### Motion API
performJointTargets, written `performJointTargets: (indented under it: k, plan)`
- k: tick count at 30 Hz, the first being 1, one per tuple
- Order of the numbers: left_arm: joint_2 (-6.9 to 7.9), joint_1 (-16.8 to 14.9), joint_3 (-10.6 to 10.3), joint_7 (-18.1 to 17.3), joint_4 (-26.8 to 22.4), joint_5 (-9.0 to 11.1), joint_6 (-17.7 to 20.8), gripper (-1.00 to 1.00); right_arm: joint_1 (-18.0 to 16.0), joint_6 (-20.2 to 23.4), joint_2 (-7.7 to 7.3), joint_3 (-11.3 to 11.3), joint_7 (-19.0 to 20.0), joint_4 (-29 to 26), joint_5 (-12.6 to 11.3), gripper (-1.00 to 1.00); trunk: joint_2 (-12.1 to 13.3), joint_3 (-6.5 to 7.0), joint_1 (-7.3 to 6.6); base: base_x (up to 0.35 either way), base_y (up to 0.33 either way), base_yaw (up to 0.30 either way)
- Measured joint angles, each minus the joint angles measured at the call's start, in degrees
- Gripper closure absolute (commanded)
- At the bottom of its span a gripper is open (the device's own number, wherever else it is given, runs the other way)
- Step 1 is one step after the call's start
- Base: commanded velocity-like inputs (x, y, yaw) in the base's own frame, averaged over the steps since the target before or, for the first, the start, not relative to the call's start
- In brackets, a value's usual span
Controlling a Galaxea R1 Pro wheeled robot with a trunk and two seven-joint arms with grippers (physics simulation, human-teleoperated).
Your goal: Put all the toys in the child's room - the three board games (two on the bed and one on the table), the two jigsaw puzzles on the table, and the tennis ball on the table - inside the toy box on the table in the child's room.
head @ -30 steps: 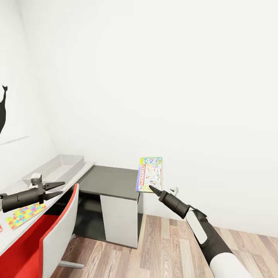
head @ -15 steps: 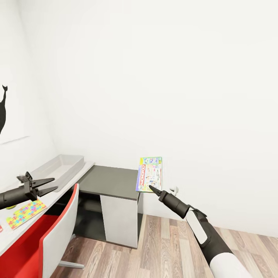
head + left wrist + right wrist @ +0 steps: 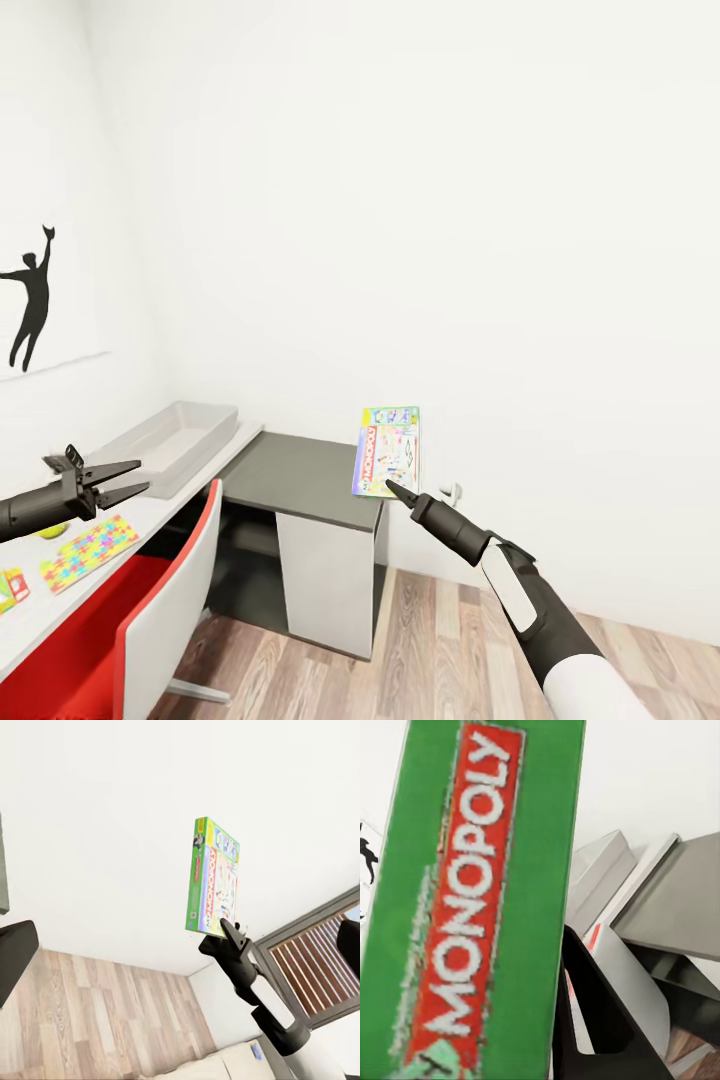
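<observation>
My right gripper (image 3: 392,487) is shut on the lower edge of the green board game (image 3: 388,450), a Monopoly box held upright in the air just right of the table's dark-grey section (image 3: 300,472). The left wrist view shows the same board game (image 3: 214,881) above that gripper (image 3: 227,932). In the right wrist view the box (image 3: 472,907) sits against a dark finger (image 3: 592,1020). My left gripper (image 3: 140,477) hangs open and empty over the light-grey table (image 3: 215,462), near the toy box (image 3: 175,440). A jigsaw puzzle (image 3: 90,552) lies flat below it. The tennis ball (image 3: 52,530) peeks from behind the left arm.
A red chair (image 3: 150,620) with a white back stands tucked at the table. A small colourful item (image 3: 12,588) lies at the picture's left edge. White walls close the corner, one with a black figure decal (image 3: 30,295). Wood floor (image 3: 450,640) lies to the right.
The left arm drew back to the left, away from the toy box. The view then turned left, so the table shifted right in the picture. The right arm kept still with the game.
</observation>
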Motion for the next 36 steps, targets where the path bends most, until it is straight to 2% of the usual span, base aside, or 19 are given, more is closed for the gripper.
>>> performJointTargets:
  k: [20,36]
  plan:
    - [-0.07,0.0,0.0,0.1,0.0,0.0,0.0,-1.0,0.0,0.0,0.0,0.0,0.0,0.0,0.1,1.0,0.0,1.17,0.0,0.004,0.0,0.226]
    - [-0.09,0.0,-0.1,0.2,0.0,0.0,-0.1,-1.0,0.0,0.0,0.02,0.0,-0.1,-0.1,0.0,1.0,0.0,1.26,-0.02,0.118,0.0,0.023]
